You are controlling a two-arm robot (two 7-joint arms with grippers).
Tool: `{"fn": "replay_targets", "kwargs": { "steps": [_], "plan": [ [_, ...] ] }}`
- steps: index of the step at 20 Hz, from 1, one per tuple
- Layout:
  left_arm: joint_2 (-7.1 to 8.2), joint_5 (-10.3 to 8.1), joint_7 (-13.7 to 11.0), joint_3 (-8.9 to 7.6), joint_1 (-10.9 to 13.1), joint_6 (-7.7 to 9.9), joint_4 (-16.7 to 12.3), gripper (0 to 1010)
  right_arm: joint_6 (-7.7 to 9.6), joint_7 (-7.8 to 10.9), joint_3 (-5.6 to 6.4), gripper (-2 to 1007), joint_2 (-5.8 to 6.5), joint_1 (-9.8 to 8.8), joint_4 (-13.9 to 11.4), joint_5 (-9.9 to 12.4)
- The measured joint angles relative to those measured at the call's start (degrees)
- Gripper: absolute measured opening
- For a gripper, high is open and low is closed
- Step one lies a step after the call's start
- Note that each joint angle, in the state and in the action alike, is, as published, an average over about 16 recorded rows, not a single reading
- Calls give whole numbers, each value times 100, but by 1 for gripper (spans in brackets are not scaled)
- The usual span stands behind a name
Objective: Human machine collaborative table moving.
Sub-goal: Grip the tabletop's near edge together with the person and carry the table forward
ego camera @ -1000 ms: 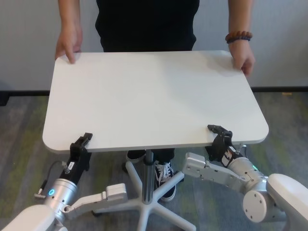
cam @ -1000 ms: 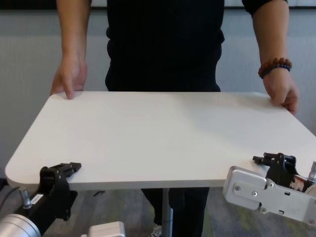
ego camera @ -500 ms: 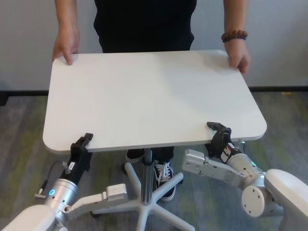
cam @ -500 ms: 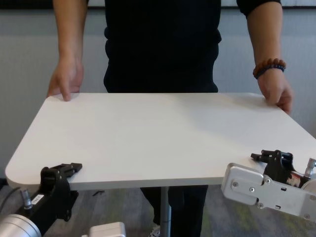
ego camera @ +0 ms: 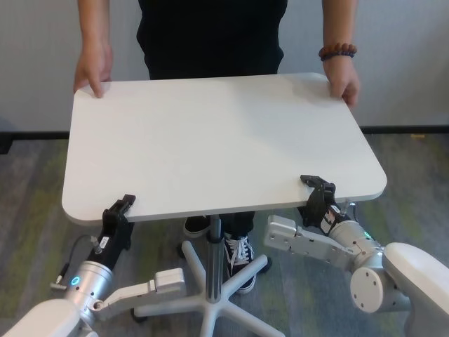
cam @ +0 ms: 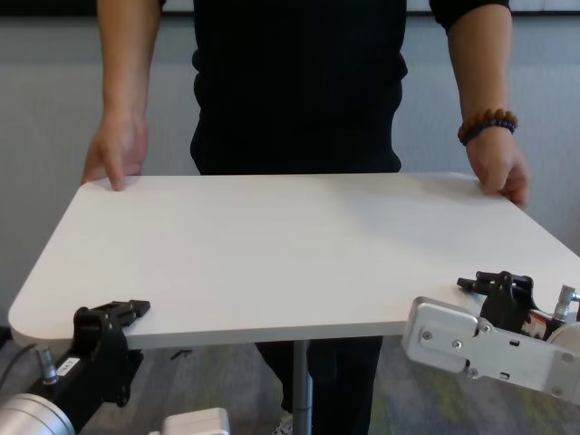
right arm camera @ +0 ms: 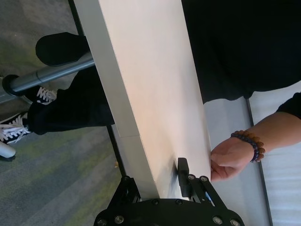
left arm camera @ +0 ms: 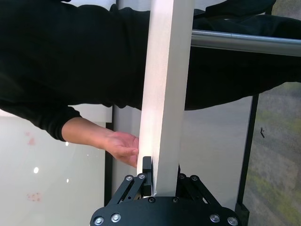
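The tabletop point(ego camera: 217, 140) stands between the robot and the person, white, bare and apparently level, carried on a slim grey centre pole point(ego camera: 213, 260) above a star-shaped base point(ego camera: 210, 295) on the carpeted floor point(ego camera: 28, 203). It is held from both long sides, which suits a shared carry: each party controls one edge, so the board cannot swing freely about its single pole. On the near edge, the left hand point(ego camera: 118, 210) is clenched on the rim close to the robot's left corner; the left wrist view shows the board's thin edge seated between its black fingers point(left arm camera: 146, 165). The right hand point(ego camera: 317, 191) is likewise clenched on the same edge near the right corner, one finger lying over the top face and the rest beneath. The wide spacing of the two grips appears intended to resist twisting. On the far edge, the person point(ego camera: 210, 35) rests the bare hand point(ego camera: 92, 67) on one far corner and the braceleted hand point(ego camera: 342, 78) on the other, fingers over the rim. The person's shoes point(ego camera: 238, 253) sit near the base, a possible trip point if the table travels that way.
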Motion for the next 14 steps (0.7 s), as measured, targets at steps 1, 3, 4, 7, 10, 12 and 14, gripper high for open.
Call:
{"fn": "replay_targets", "kwargs": {
  "steps": [1, 3, 4, 7, 10, 12, 14],
  "plan": [
    [0, 0, 0, 0, 0, 0, 0, 232, -1, -4, -6, 351, -3, 12, 15, -3],
    [1, -1, 0, -1, 0, 0, -1, 232, -3, -14, -17, 351, -10, 36, 46, -7],
    [2, -2, 0, -2, 1, 0, -1, 232, -4, -19, -23, 351, -13, 47, 61, -9],
    [3, -3, 0, -3, 1, 0, -2, 232, -8, -28, -32, 351, -22, 75, 100, -7],
    [3, -3, 0, -3, 1, 0, -3, 232, -13, -36, -39, 351, -31, 101, 137, -2],
    [4, -3, 0, -4, 1, 0, -3, 232, -17, -42, -44, 351, -36, 117, 161, 2],
    [5, -3, 0, -4, 1, 0, -4, 232, -20, -46, -48, 351, -41, 132, 184, 6]
  ]
}}
